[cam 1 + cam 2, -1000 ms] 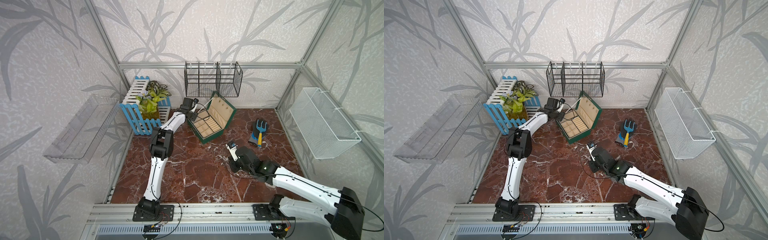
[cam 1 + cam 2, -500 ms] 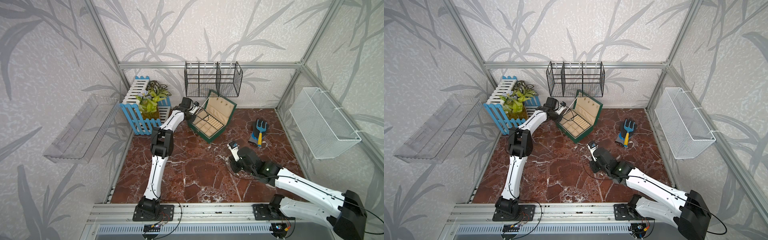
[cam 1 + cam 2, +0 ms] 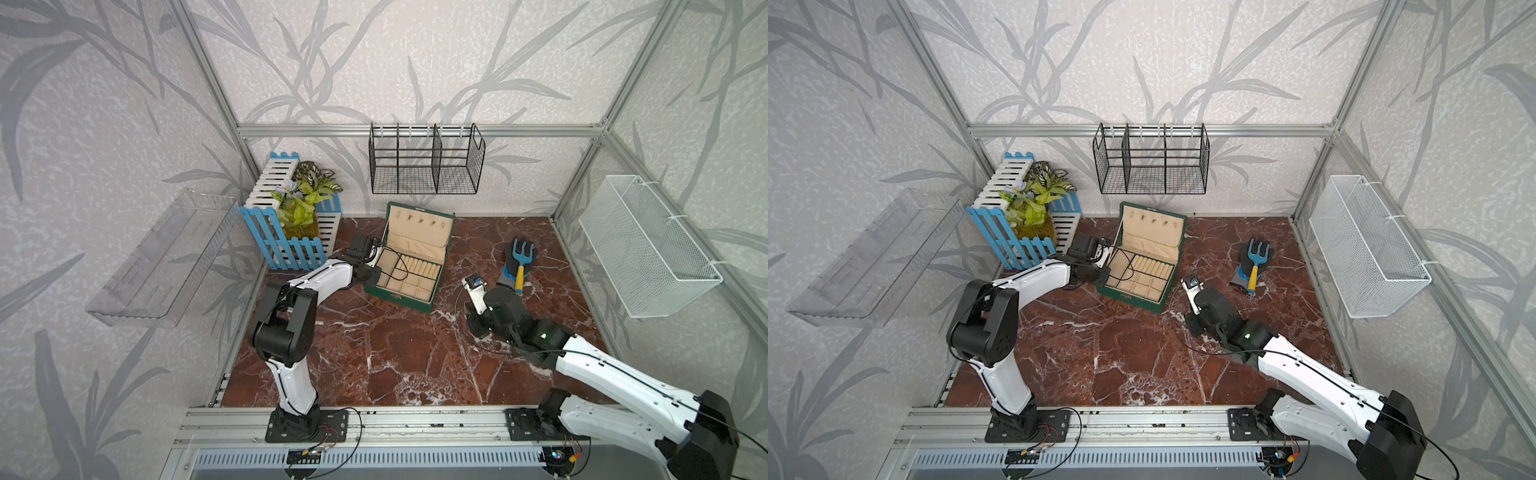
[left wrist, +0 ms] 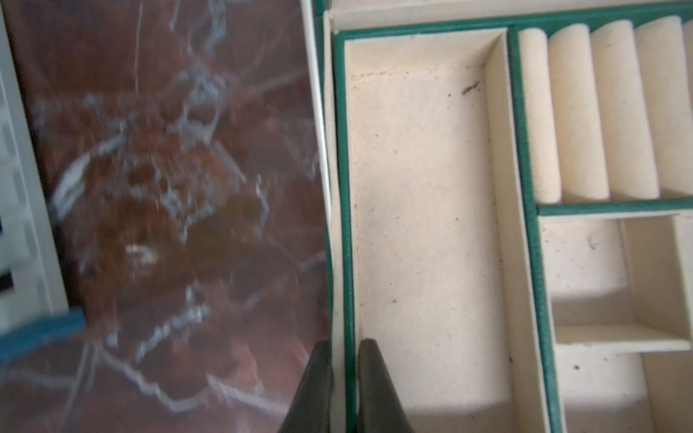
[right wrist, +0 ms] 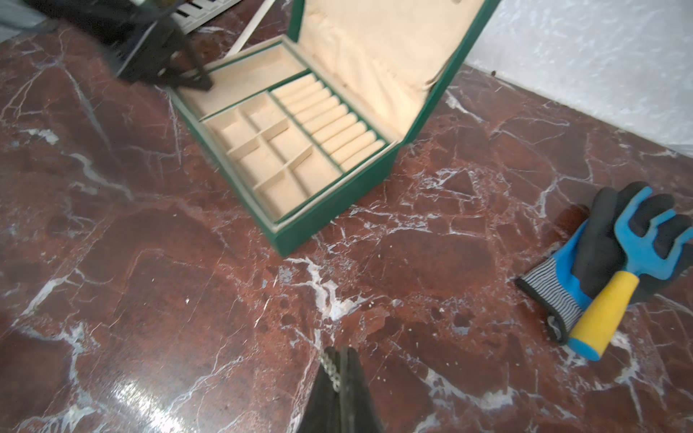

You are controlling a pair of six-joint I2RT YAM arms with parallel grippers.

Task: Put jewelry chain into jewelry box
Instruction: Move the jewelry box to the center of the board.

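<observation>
Jaws of our right gripper [image 5: 340, 352] are pressed together, and we see a short run of the jewelry chain [image 5: 332, 369] pinched between them, just above the red marble tabletop [image 5: 150, 281]. Ahead of it and apart sits the jewelry box [image 5: 337, 202], lid raised and beige lining showing. Our left gripper [image 4: 345, 348] clamps the box's side wall, with one finger inside the long compartment and one outside. Farther out, we find a blue hand rake [image 5: 641, 243] lying on a glove [image 5: 596, 240].
</observation>
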